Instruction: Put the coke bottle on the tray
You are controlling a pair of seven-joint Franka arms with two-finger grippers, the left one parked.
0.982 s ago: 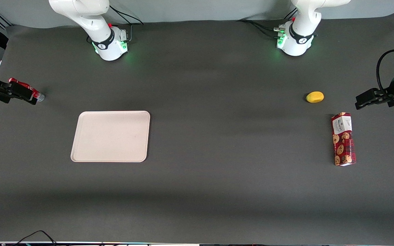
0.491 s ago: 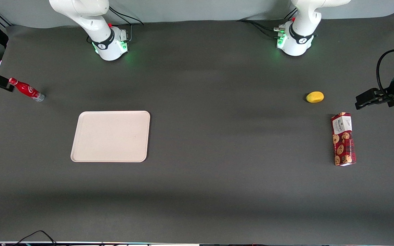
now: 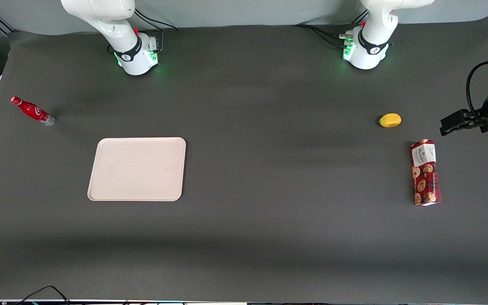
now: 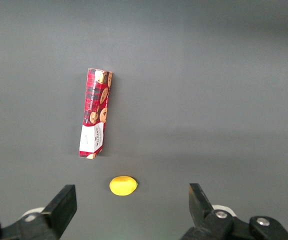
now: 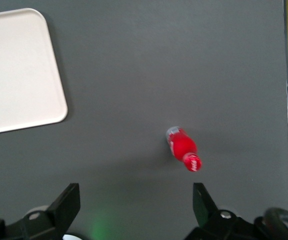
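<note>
The coke bottle (image 3: 32, 111) is small and red with a white swirl, and it stands free on the dark table at the working arm's end. In the right wrist view the coke bottle (image 5: 183, 148) shows from above, cap toward the camera. My gripper (image 5: 136, 196) hangs open well above the table with nothing between its fingers, and the bottle is apart from it. The front view does not show the gripper. The cream-white tray (image 3: 137, 168) lies flat and bare, nearer to the front camera than the bottle; a corner of the tray (image 5: 19, 70) shows in the right wrist view.
A red cookie-print box (image 3: 425, 172) and a small yellow fruit (image 3: 390, 120) lie toward the parked arm's end. The table's edge (image 5: 285, 75), with a yellow strip past it, runs close by the bottle. Two arm bases (image 3: 136, 55) stand at the back.
One second ago my gripper hid part of the bottle in the front view. It drew away off the table's end, out of the front view. The bottle stayed where it was.
</note>
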